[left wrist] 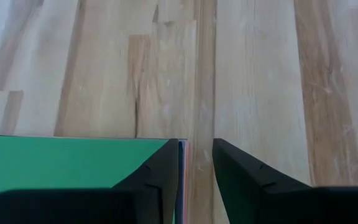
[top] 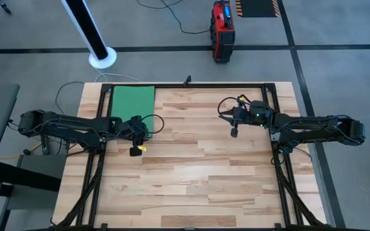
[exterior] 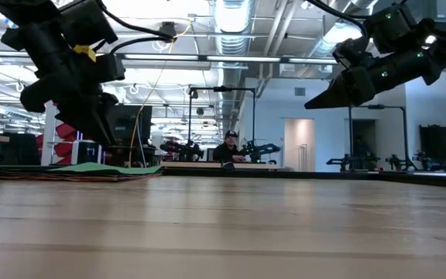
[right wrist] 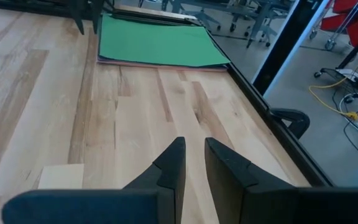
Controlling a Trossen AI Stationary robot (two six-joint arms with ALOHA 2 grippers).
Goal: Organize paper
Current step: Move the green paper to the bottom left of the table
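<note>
The paper (top: 132, 101), green on top, lies stacked at the wooden table's (top: 198, 173) far-left corner; both jaws seemingly slightly parted, empty.

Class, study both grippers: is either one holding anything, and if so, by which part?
Neither holds anything. The left gripper is open at the edge of the paper stack, gripping nothing; the right gripper hangs open above bare table.

Bright, even overhead light; soft shadows.

Overhead, table-level, 2 wrist cameras
</note>
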